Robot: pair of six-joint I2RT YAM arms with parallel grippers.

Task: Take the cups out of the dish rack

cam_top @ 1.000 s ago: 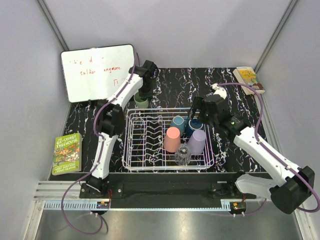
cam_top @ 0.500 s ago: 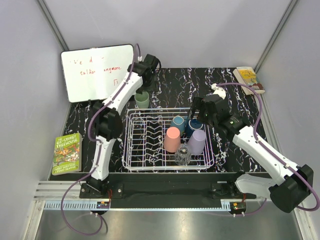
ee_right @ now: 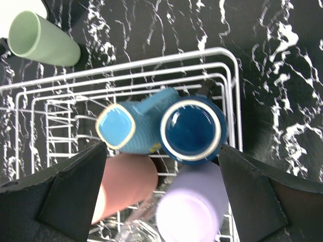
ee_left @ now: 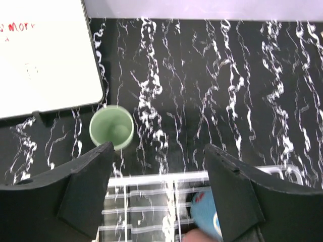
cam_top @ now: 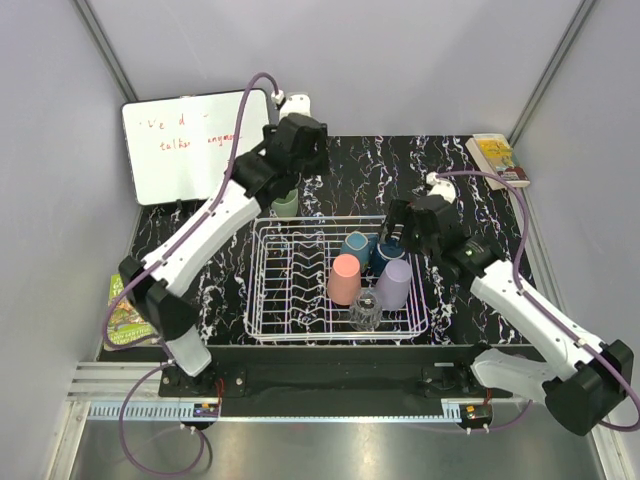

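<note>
At the far left, a green book [cam_top: 122, 312] lies partly hidden beneath the left arm's elbow, and behind it a whiteboard [cam_top: 185, 145] with red writing leans at the back of the table [cam_top: 350, 170]. Next we come to the pale green cup [ee_left: 112, 127], standing upright and mouth-up on the table, just beside the whiteboard's near corner and just beyond the far rim of the dish rack [cam_top: 290, 275]. The left gripper [ee_left: 157, 151] hangs above this spot with its fingers spread wide and nothing between them; in its wrist view the green cup sits past the left fingertip, apart from it. Moving on, we see the white wire rack at the middle of the table, its left half bare prongs and its right half crowded with cups. The salmon pink cup [cam_top: 344, 279] comes first, with the teal cup [cam_top: 355, 245] behind it, tilted and touching the dark blue cup [cam_top: 388, 252]. Nearer the arms, the clear glass [cam_top: 365, 312] sits at the near rim, and the lavender cup [cam_top: 396, 283] stands just beside the pink one. The right gripper [ee_right: 162, 147] hovers over the teal and dark blue cups, fingers as wide as can be, gripping nothing. At the far right back corner lies a yellow book [cam_top: 497, 158].
</note>
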